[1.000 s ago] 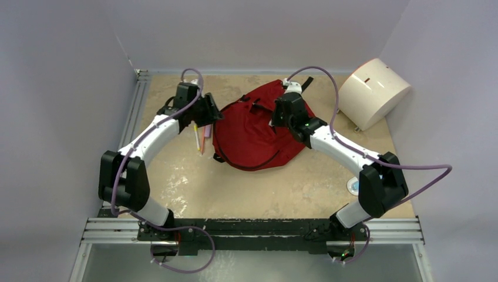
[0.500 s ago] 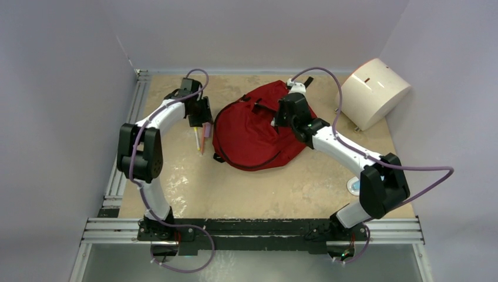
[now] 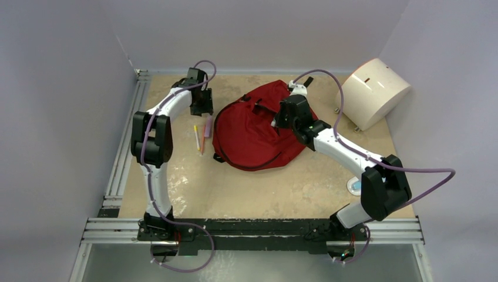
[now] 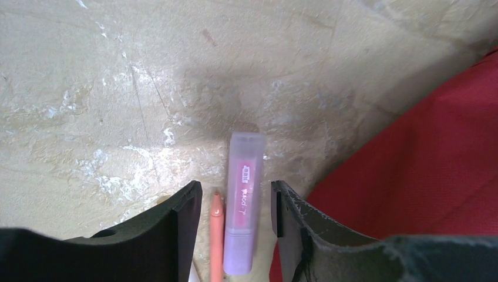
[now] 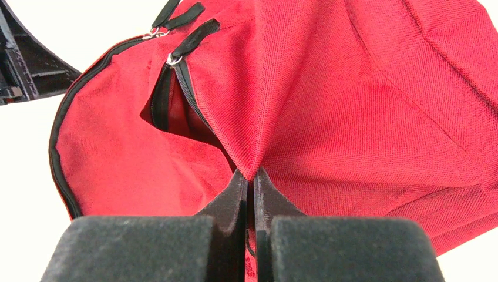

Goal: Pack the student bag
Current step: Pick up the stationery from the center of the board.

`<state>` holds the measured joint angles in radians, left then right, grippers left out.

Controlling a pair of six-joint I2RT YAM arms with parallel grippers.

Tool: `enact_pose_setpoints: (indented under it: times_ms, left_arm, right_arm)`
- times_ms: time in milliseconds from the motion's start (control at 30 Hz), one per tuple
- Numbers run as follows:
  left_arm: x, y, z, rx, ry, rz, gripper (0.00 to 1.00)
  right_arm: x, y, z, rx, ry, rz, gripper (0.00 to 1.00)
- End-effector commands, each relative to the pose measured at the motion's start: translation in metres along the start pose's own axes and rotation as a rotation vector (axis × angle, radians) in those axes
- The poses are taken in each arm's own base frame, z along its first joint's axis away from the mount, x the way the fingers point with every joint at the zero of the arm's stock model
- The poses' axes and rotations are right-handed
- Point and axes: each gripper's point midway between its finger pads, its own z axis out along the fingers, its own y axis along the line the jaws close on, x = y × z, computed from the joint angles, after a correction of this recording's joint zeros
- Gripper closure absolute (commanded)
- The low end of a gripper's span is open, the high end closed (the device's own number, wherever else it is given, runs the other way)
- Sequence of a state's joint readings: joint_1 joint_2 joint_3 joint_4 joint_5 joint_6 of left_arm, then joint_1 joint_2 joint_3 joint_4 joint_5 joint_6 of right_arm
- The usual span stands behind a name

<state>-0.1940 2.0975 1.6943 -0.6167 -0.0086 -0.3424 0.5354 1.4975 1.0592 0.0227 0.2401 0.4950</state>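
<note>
Clamped flat together at the right fingers (image 5: 230, 202) on a pinched peak of cloth from the large soft dark-red fabric backpack (image 5: 382, 88), just right of a half-open black zipper (image 5: 182, 76). Spread apart at the left fingers (image 4: 179, 220) and gripping nothing. Seen in the gap between them: a translucent purple highlighter (image 4: 244, 205) with a pink core and a slim orange pen (image 4: 216, 235), side by side and flat on the mottled beige desk (image 4: 88, 88). Cannot tell how high above these two. Just right of the highlighter, the red backpack edge. From above, slumped mid-desk toward the far side, between both arms. Well apart from a white rounded cylinder-like box (image 3: 374, 91) in the far right corner.
</note>
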Motion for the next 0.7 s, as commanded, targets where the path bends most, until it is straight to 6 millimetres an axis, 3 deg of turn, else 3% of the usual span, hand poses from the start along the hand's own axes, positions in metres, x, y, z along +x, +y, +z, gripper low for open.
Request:
enact_pose_setpoints:
  times_ms: [0, 200, 500, 667]
  left_arm:
    - [-0.005, 0.004, 0.002, -0.012, -0.001, 0.044, 0.54]
    - [-0.003, 0.0, 0.011, 0.002, 0.013, 0.081, 0.55]
    - [0.017, -0.015, 0.023, -0.027, 0.058, 0.161, 0.55]
    - [0.022, -0.011, 0.024, -0.06, 0.071, 0.167, 0.57]
  right_arm:
    - [-0.026, 0.01, -0.011, -0.039, -0.079, 0.03, 1.0]
    - [-0.023, 0.01, -0.01, -0.045, -0.07, 0.03, 1.0]
    - [-0.021, 0.01, -0.011, -0.048, -0.068, 0.038, 1.0]
    - [-0.022, 0.01, -0.012, -0.048, -0.07, 0.037, 1.0]
